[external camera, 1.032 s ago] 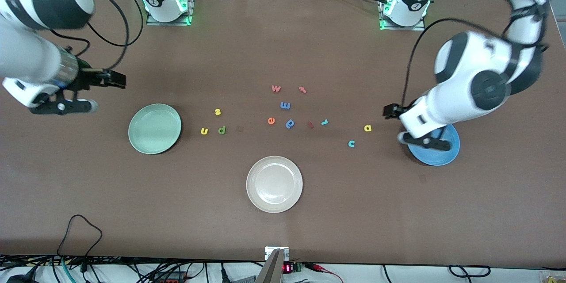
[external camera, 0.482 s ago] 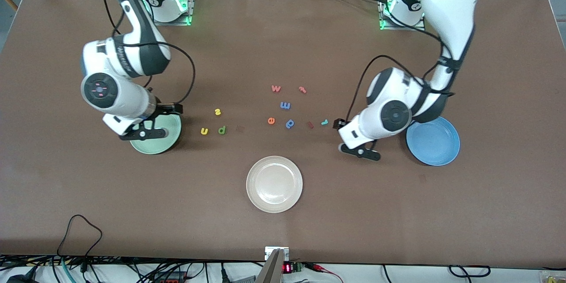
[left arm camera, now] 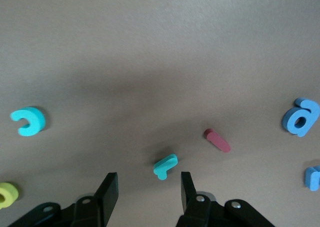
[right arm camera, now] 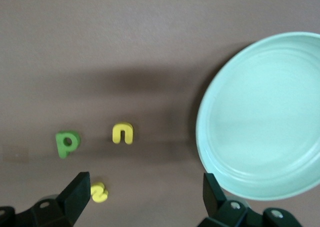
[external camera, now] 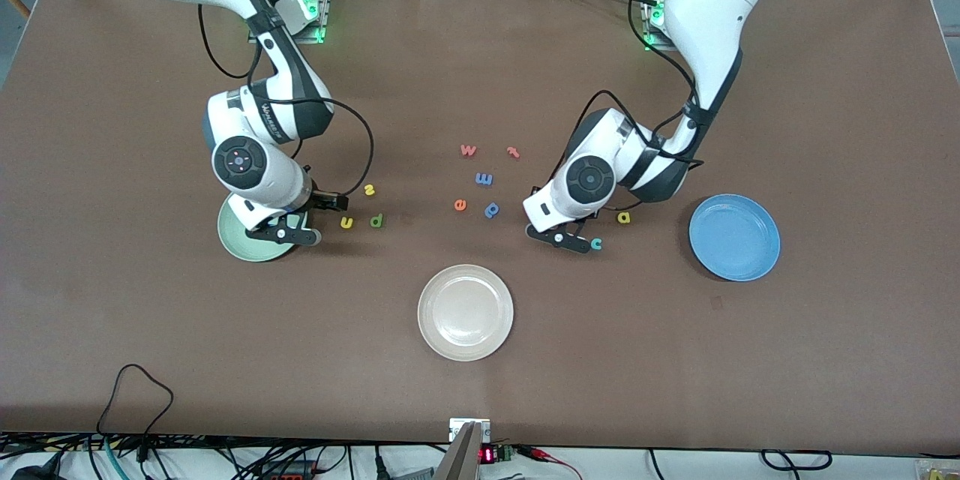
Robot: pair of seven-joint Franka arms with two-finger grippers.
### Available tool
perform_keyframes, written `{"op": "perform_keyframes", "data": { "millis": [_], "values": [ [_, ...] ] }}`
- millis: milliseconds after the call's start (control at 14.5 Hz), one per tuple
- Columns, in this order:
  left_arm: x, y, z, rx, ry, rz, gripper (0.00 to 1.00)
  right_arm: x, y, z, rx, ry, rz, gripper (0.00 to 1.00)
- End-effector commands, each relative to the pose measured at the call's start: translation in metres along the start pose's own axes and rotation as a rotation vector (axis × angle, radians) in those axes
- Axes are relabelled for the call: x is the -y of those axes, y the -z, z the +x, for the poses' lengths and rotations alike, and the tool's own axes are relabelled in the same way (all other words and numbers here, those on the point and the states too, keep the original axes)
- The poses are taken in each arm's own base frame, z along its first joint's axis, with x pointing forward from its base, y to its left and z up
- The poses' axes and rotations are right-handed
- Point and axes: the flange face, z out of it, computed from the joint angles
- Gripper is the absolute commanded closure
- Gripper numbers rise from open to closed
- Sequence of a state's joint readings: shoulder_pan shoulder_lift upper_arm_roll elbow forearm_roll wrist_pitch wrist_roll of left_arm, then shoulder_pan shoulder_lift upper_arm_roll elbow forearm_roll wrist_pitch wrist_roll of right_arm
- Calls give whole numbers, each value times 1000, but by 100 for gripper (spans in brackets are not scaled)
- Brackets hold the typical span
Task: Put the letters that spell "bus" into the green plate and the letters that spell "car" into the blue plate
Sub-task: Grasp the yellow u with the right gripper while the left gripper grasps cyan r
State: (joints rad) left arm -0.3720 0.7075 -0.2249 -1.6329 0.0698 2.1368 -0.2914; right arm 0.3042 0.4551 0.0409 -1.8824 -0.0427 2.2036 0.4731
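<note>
So the left gripper (left arm camera: 145, 192) is down low over the counter (external camera: 480, 390) with the teal r (left arm camera: 165, 166) sitting just off its fingertips, lined up with the gap; its fingers (left arm camera: 107, 194) are about halfway apart and not touching the letter. The teal c (external camera: 596, 244) is just beside that gripper, nearer the front camera than the yellow a (external camera: 623, 217), and both lie between the gripper and the blue plate (external camera: 734, 238), which is toward the left arm's end of the counter. The right gripper (right arm camera: 142, 199) is spread wide and hangs over the edge of the green plate (external camera: 240, 240) and the bare counter next to it. The yellow u (external camera: 346, 222) and green d (external camera: 376, 220) sit side by side near it, with the yellow s (external camera: 369, 190) a bit farther from the front camera. In the middle there's a clump with an orange e (external camera: 460, 204), a blue p-shaped letter (external camera: 492, 209) and a short red piece (left arm camera: 217, 140). The cream plate (external camera: 465, 312) sits nearest the front camera.
</note>
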Motion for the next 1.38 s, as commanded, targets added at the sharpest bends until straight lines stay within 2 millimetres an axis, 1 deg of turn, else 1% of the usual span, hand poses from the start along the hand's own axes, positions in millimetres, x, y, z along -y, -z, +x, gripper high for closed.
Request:
{"op": "perform_keyframes", "data": {
  "millis": [0,69,138,275,413,551,619,688,757,826,1101,1170,1308],
  "values": [
    [-13,-10,0,-27,-22,23,41,2,-2,4,-46,-16,22,7],
    [-14,-15,0,-31,-24,20,41,4,-9,6,-55,-16,28,16],
    [-15,-20,1,-38,-24,16,41,5,-14,8,-68,-16,36,20],
    [-12,-26,3,-42,-27,13,42,9,-26,11,-81,-19,45,23],
    [-9,-26,4,-43,-32,20,42,10,-34,12,-84,-42,49,31],
    [-5,-27,4,-50,-47,53,42,11,-38,12,-80,-40,47,31],
    [-5,-28,4,-49,-45,54,42,13,-41,11,-76,-39,45,34],
    [-6,-31,2,-43,-46,56,44,19,-44,8,-73,-31,44,34],
    [-5,-31,2,-43,-44,56,49,20,-46,7,-70,-28,43,35],
    [-6,-32,1,-40,-46,55,55,22,-46,6,-70,-29,43,38],
    [-5,-32,1,-38,-46,56,82,24,-51,7,-76,-32,45,38],
    [-5,-32,1,-38,-47,56,89,25,-55,6,-73,-29,44,38],
    [-4,-32,1,-38,-47,56,95,25,-62,6,-70,-29,43,38]
  ]
}}
